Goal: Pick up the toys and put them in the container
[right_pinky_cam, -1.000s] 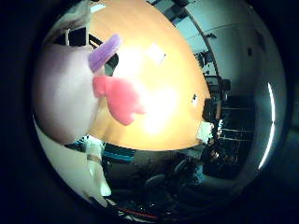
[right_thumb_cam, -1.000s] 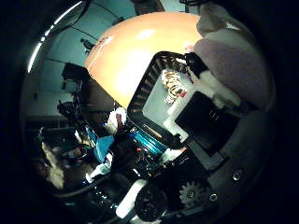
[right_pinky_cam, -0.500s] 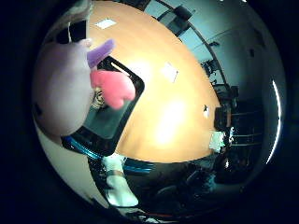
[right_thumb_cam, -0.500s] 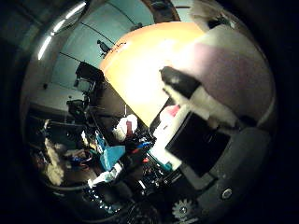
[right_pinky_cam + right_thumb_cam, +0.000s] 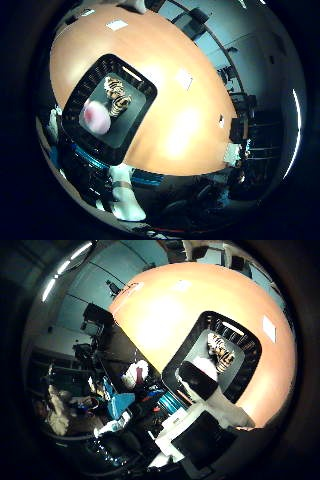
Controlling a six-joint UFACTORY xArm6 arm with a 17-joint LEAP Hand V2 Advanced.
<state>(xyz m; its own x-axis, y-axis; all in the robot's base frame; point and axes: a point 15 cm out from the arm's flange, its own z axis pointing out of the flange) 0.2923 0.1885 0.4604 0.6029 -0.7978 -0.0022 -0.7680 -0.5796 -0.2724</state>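
A pink plush toy (image 5: 96,116) lay beside a striped tiger toy (image 5: 116,96) inside the black container (image 5: 142,85) on the orange table (image 5: 185,125); the hand (image 5: 210,400) hovered above, fingers apart.

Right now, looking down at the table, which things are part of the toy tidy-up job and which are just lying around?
Part of the job:
black container
striped tiger toy, in the container
pink plush toy, in the container beside the tiger

Just lying about:
white paper squares on the orange table
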